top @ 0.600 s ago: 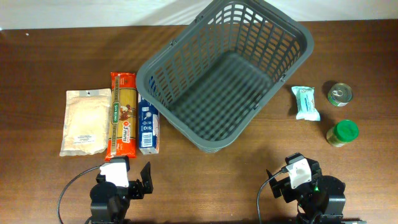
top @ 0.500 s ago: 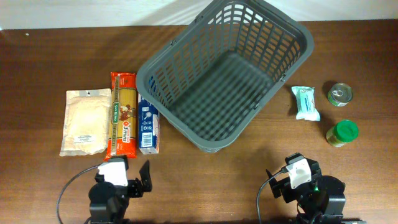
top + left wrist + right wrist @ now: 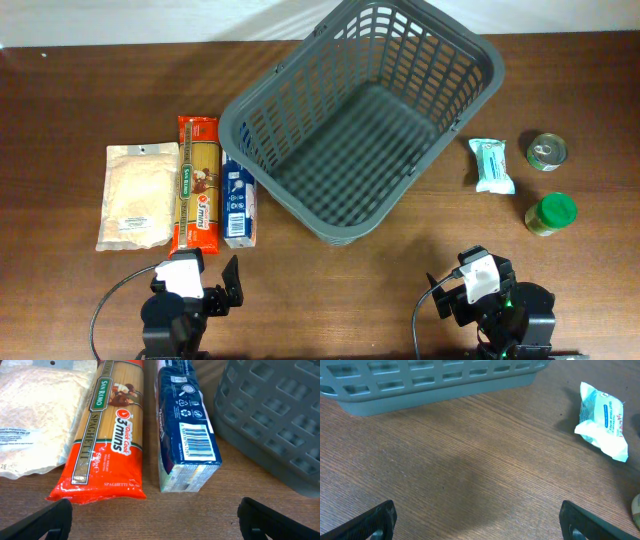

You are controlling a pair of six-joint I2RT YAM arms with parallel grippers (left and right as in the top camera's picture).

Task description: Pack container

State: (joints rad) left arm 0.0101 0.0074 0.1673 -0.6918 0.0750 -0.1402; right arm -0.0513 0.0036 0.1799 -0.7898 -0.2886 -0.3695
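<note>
The wooden surface [image 3: 80,90] carries everything. The dark grey shopping basket [image 3: 290,100] sits at its far middle with nothing in it, set on a diagonal with its long axis running from near-left to far-right. It lies ahead of both arms and between them.

The left end effector [image 3: 160,525] and right end effector [image 3: 477,520] both hang with jaws spread wide, gripping nothing.

Left of the basket and nearer the left arm lie a pale pouch [image 3: 137,195], a spaghetti pack [image 3: 195,185] and a blue pack [image 3: 238,203]. They lie side by side, long axes pointing away from that arm. The teal packet [image 3: 493,165], green-lidded jar [image 3: 551,213] and tin can [image 3: 546,152] lie right of the basket, nearer the right arm.

Only the overhead view shows the basket's bare floor. The left wrist view adds the blue pack's barcode end just beside the basket wall.
</note>
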